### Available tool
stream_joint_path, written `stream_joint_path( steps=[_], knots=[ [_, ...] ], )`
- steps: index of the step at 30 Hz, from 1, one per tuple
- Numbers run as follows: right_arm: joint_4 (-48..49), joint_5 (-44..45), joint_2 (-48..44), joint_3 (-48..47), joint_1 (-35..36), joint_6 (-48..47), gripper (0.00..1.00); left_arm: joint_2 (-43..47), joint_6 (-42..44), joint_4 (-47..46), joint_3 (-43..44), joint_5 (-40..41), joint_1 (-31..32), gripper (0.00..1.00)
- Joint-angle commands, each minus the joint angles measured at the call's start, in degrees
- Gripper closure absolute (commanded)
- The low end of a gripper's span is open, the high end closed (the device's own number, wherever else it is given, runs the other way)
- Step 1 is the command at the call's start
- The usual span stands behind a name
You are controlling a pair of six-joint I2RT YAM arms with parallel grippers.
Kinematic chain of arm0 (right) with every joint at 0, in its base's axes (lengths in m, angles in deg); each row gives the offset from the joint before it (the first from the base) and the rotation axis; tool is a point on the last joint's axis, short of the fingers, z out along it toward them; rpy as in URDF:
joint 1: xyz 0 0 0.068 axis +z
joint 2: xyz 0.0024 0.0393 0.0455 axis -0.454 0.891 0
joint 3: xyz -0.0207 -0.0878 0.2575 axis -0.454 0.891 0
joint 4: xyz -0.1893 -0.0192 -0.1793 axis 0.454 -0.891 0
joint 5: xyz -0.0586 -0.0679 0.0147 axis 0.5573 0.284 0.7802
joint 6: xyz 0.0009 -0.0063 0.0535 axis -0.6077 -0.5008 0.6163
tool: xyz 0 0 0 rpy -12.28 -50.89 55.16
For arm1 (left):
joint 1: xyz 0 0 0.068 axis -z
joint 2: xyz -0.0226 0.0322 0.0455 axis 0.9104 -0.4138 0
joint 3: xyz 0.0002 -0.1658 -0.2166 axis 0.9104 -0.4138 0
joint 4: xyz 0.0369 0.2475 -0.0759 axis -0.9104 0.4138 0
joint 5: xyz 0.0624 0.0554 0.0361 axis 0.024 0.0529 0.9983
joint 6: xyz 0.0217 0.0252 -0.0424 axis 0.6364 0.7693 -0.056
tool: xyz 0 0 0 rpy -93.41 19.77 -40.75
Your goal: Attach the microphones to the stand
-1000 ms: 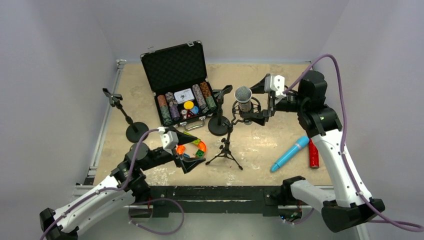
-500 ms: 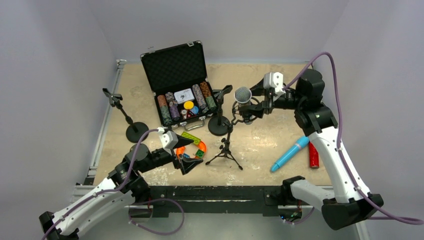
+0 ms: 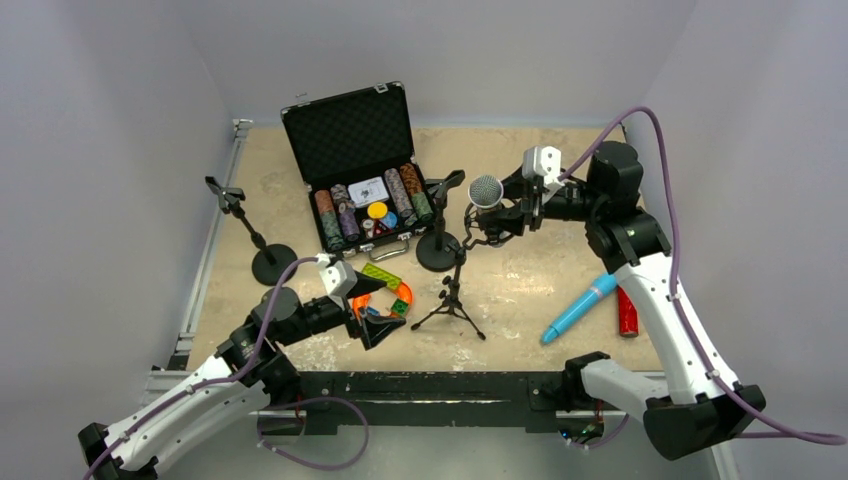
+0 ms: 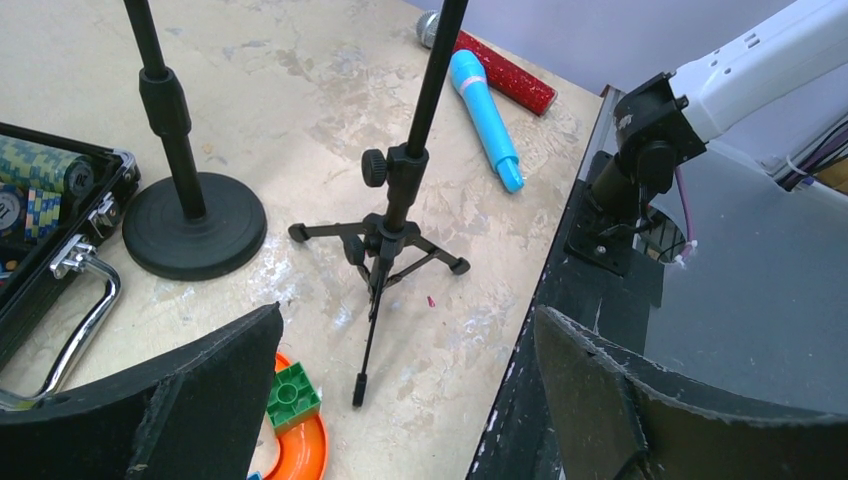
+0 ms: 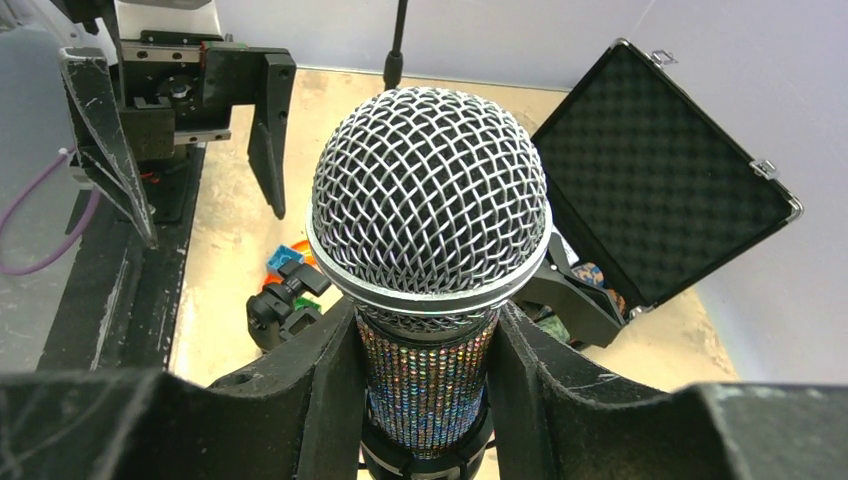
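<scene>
Right wrist: right tool (image 5: 428, 395) now clamped around glitter microphone (image 5: 430, 200).

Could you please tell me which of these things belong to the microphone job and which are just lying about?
Job: glitter microphone in the tripod stand, light-blue microphone, red microphone, centre round-base stand, left round-base stand.
Lying about: poker chip case, toy blocks.

- A robotics lab test cell: plain pale walls (image 3: 110, 150) box in a scuffed beige table (image 3: 560, 270)
- White left arm (image 3: 190, 400) and right arm (image 3: 680, 320) bolted to a black base rail (image 3: 430, 385), purple cables (image 3: 640, 109) trailing
- Staged props: poker chip case (image 3: 350, 130), toy blocks (image 3: 381, 273)
</scene>
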Motion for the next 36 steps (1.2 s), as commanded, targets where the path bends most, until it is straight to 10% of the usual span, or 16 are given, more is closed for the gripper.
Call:
stream_joint_path(
  steps=[1,36],
  knots=[
    [1.0,4.1,-1.0,-3.5,-0.2,-0.9,1.0,0.3,-0.8,0.8,1.7,0.3,-0.1,0.01],
    [15.5,51.0,22.7,-25.5,-15.7,12.3,1.0,3.5,1.3,6.8,3.4,0.0,-0.1,0.01]
  ],
)
